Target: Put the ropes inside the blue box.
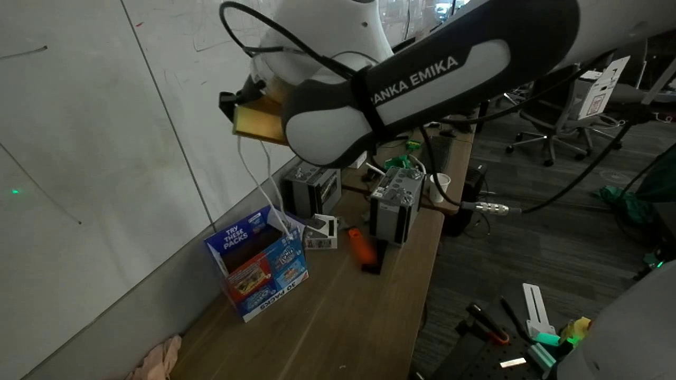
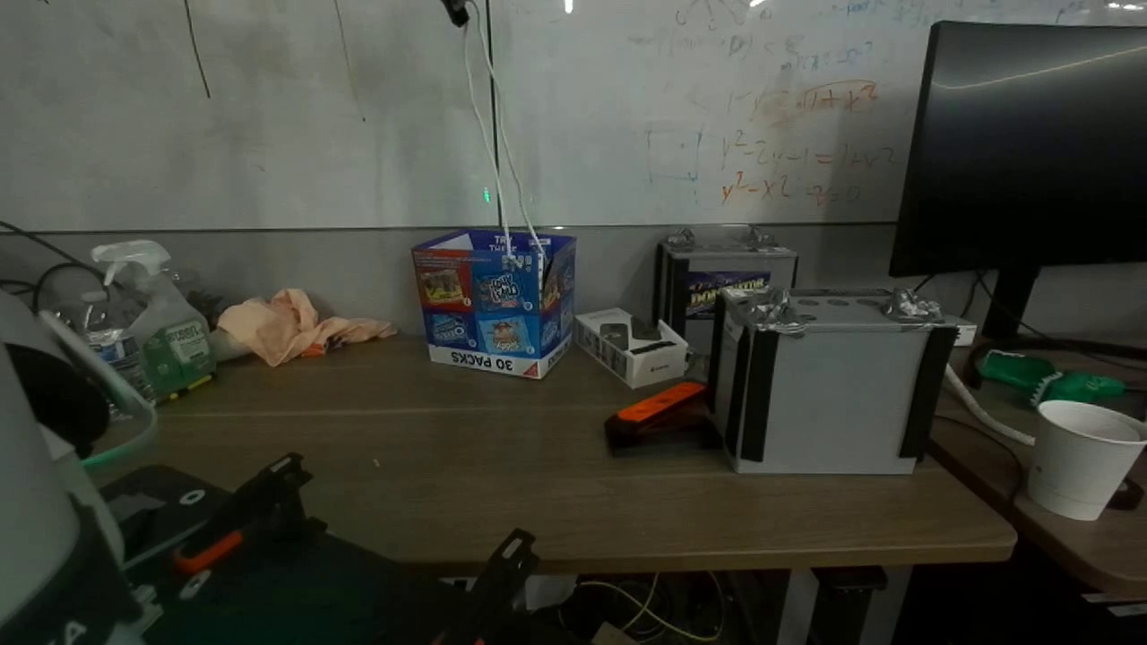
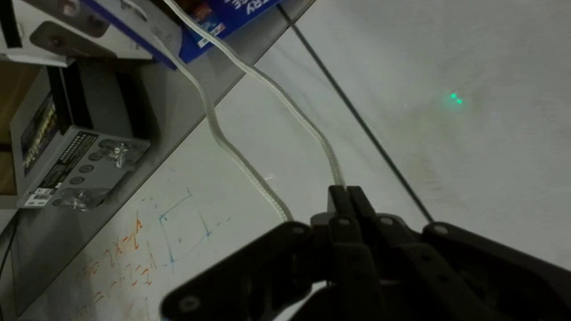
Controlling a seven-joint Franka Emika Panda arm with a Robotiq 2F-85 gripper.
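Note:
A white rope [image 1: 252, 177] hangs from my gripper [image 1: 228, 105] in two long strands. My gripper is high above the table against the whiteboard; its tip also shows at the top edge of an exterior view [image 2: 457, 11]. In the wrist view my fingers [image 3: 346, 191] are shut on one strand [image 3: 285, 100], and the other strand [image 3: 241, 162] passes behind the left finger linkage. The blue box [image 1: 280, 266] stands open-topped on the table by the wall, also in an exterior view [image 2: 502, 300]. The strands reach down to its near right corner; I cannot tell whether their ends are inside.
Right of the box are a white carton [image 2: 641, 354], an orange and black tool [image 2: 659, 408] and two grey cases [image 2: 833, 394]. A peach cloth [image 2: 287, 327] and a spray bottle [image 2: 175, 331] lie left. The whiteboard [image 2: 358, 134] rises behind.

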